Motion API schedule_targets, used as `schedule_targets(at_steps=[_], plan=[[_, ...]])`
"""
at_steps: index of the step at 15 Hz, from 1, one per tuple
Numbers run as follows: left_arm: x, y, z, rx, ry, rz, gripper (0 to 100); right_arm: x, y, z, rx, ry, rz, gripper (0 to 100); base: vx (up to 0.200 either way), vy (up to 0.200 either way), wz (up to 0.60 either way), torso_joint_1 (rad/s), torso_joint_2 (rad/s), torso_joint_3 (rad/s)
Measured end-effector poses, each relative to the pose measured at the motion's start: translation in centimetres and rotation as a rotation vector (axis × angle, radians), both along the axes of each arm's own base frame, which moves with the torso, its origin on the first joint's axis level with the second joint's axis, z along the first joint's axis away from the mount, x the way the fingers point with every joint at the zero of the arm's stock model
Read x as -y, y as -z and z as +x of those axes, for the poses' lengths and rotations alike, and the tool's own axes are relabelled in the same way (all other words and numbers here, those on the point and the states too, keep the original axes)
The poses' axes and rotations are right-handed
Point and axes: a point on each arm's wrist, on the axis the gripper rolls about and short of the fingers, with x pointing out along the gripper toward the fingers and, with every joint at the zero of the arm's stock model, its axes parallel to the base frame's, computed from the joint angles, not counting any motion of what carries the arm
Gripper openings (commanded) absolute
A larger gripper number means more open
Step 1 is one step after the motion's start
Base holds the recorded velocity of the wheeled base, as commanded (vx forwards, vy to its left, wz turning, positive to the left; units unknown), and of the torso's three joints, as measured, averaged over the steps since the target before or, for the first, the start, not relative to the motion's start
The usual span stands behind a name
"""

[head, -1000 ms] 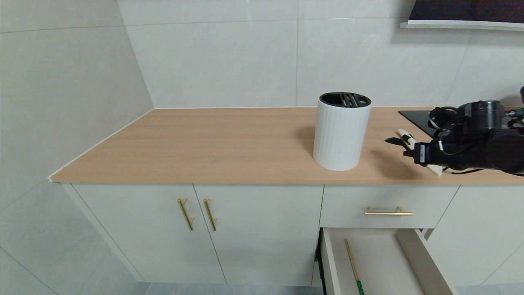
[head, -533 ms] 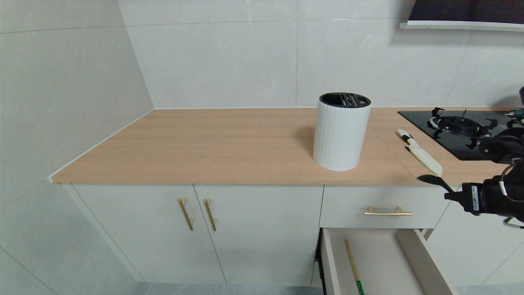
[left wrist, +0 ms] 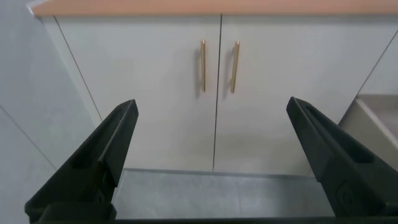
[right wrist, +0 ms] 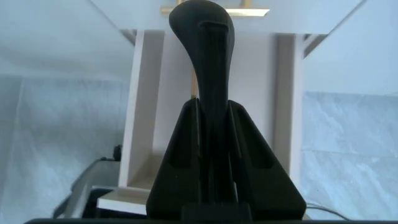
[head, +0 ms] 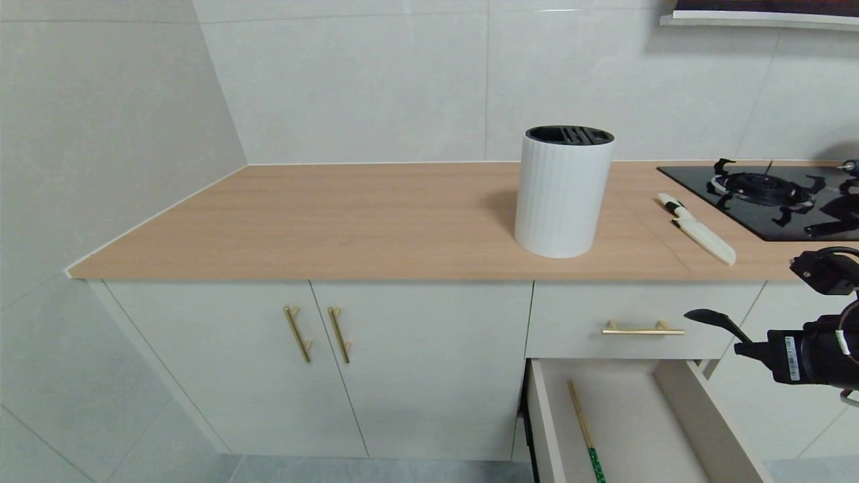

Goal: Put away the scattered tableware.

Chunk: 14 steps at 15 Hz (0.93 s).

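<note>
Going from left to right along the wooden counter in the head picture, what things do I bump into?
white ribbed holder → knife → black stove

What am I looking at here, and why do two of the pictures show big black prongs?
This is a two-armed robot in a kitchen. The wide picture comes from a camera on its head. The other two come from cameras on its wrists, so each shows that arm's own pincer up close. The left pincer is open and empty, facing the cabinet doors. The right pincer is shut on a black spoon, close to the open drawer, where a chopstick lies. On the wooden worktop are a white ribbed holder, a knife and a stove.
</note>
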Motion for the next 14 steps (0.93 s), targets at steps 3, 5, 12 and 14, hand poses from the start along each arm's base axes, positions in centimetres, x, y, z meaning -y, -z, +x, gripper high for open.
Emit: schedule_targets(at_steps=[3, 5, 12, 14], plan=[[0.0, 0.0, 0.0, 0.000, 0.000, 0.000, 100, -0.2, 0.6, 0.3, -0.028, 0.000, -0.013, 0, 0.000, 0.000, 0.00, -0.162, 0.48, 0.317], [0.0, 0.0, 0.0, 0.001, 0.000, 0.000, 100, -0.4, 1.1, 0.5, -0.047, -0.005, -0.016, 0, 0.000, 0.000, 0.00, -0.146, 0.47, 0.320], [0.0, 0.0, 0.0, 0.000, 0.000, 0.000, 100, -0.5, 2.5, 1.4, -0.112, -0.007, -0.018, 0, 0.000, 0.000, 0.00, -0.102, 0.45, 0.351], [0.0, 0.0, 0.0, 0.000, 0.000, 0.000, 100, -0.5, 2.9, 1.7, -0.130, -0.003, -0.022, 0, 0.000, 0.000, 0.00, -0.034, 0.42, 0.369]])
